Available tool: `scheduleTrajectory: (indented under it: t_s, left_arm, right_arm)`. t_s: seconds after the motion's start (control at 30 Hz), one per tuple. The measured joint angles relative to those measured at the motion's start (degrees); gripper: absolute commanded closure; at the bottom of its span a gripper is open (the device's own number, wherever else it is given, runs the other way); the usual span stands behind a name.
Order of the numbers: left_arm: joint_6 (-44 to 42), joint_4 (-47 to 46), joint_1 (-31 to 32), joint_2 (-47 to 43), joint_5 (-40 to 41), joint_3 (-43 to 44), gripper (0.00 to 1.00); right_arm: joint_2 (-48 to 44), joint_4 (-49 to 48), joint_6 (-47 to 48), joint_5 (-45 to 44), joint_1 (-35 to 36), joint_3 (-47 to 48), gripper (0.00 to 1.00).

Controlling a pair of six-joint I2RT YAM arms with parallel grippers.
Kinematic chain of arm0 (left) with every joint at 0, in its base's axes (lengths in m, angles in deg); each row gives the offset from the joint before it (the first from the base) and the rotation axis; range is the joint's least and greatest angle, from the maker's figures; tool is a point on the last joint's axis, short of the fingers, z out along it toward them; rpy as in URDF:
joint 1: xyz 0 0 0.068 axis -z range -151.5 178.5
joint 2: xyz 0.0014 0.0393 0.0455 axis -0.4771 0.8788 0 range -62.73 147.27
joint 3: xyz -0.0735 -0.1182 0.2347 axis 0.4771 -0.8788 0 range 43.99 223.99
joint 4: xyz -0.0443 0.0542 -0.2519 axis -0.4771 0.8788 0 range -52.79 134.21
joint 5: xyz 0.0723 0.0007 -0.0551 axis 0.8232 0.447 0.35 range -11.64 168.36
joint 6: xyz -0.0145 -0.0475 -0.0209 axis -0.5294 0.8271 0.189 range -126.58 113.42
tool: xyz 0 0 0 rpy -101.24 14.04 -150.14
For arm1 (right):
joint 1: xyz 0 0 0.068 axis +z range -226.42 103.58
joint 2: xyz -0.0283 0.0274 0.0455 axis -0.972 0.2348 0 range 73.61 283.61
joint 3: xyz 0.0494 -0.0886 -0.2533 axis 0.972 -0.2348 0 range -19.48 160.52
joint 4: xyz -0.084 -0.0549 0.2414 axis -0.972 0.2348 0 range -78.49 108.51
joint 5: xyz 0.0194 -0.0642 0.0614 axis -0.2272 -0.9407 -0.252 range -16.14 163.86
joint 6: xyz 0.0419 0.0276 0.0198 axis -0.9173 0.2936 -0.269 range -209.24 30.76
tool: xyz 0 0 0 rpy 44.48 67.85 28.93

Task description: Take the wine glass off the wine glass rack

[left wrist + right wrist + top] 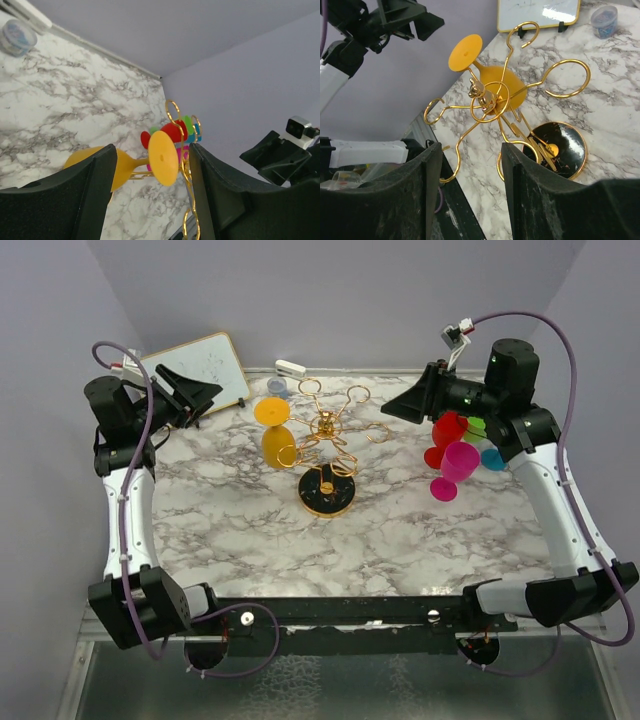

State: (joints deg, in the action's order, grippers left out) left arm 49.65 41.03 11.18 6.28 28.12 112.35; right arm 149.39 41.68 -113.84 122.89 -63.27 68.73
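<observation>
One orange wine glass (162,157) hangs unremoved on the rack (485,100) before left pincer (150,152) and right pincer (471,149), both apart.

I see a yellow-orange plastic wine glass (278,445), gold wire rack (326,426), black gold-rimmed base (318,500); my bench (230,525) is white with grey marble veins.

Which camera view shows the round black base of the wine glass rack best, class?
Top external: nearly the whole base shows, gold rim and all. The right wrist view shows it too, but a gripper finger covers its lower edge. The left wrist view shows only the rack's gold loops, no base.
</observation>
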Motion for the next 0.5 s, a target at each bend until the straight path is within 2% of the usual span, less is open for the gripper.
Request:
scheduleTrajectory:
  t_s: [0.17,0.5]
  left_arm:
    - [-2.58,4.02,2.6,4.02,0.07,-0.57,0.38]
    - [-2.8,3.02,9.66,5.7,0.07,-0.87,0.4]
  right_arm:
    - [-0.28,-0.09,-0.15,-2.21,1.18,0.0,0.52]
    - [-0.28,-0.22,-0.55,-5.18,1.79,-0.11,0.54]
